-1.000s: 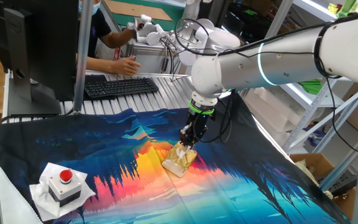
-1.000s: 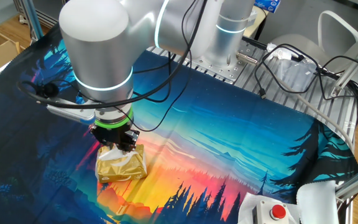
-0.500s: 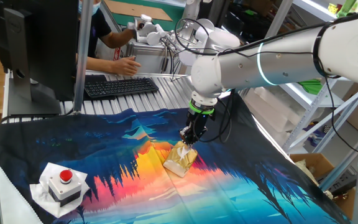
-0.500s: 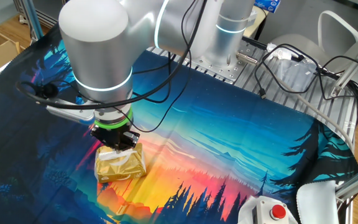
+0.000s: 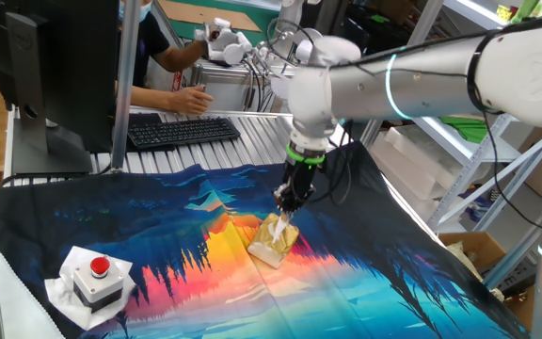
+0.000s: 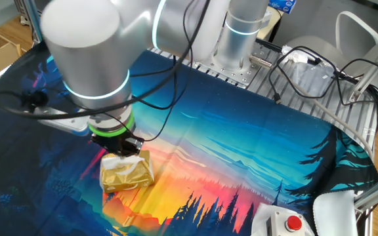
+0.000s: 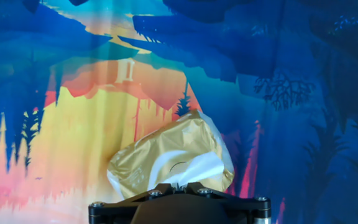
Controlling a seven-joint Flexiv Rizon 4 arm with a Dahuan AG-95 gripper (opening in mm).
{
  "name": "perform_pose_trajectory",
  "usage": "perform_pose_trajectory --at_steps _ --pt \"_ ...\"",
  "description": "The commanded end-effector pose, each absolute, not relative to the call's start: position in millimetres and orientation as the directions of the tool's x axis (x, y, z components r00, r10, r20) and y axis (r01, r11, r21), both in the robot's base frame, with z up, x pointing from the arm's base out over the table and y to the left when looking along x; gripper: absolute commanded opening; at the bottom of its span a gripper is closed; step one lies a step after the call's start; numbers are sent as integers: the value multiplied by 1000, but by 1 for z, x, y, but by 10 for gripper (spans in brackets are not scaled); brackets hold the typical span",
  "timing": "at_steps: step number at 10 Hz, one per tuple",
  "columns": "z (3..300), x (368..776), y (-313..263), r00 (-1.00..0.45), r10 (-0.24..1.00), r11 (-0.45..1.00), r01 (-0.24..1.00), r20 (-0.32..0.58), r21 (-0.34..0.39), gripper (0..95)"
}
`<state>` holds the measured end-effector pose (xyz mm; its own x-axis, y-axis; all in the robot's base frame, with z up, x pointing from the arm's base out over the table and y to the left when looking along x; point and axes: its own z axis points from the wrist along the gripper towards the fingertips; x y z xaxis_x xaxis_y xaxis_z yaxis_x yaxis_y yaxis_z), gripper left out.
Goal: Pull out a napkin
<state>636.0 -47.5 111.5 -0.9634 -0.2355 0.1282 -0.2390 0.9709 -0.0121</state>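
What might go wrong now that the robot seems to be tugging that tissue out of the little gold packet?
Nothing holds the tan-yellow packet down on the printed cloth, so it may lift along with the napkin instead of letting go. The napkin is thin paper gathered at the gripper, so it might tear or slip free. A second sheet may also trail out behind it.

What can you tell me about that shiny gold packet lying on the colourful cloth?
The crinkled tan-gold plastic tissue packet lies flat on the sunset-printed cloth, near its orange middle. Its film looks glossy and wrinkled. A slit on top shows a thin white paper napkin poking out. The robot's black two-finger gripper sits right above that opening, seemingly pinching the napkin; the hand view hides the fingertips.
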Motion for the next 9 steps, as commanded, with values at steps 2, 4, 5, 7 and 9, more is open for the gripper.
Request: perform_pose_trajectory --at_steps 2,4,5,7,9 --pt "142 632 -42 -963 -226 970 -236 150 -51 0" --pt "168 628 -39 -960 -223 968 -238 166 -75 0" --pt "176 626 -39 -960 -221 968 -238 172 -85 0" --pt "191 621 -41 -959 -219 967 -237 182 -89 0" --pt "202 616 -45 -958 -217 967 -237 187 -94 0"
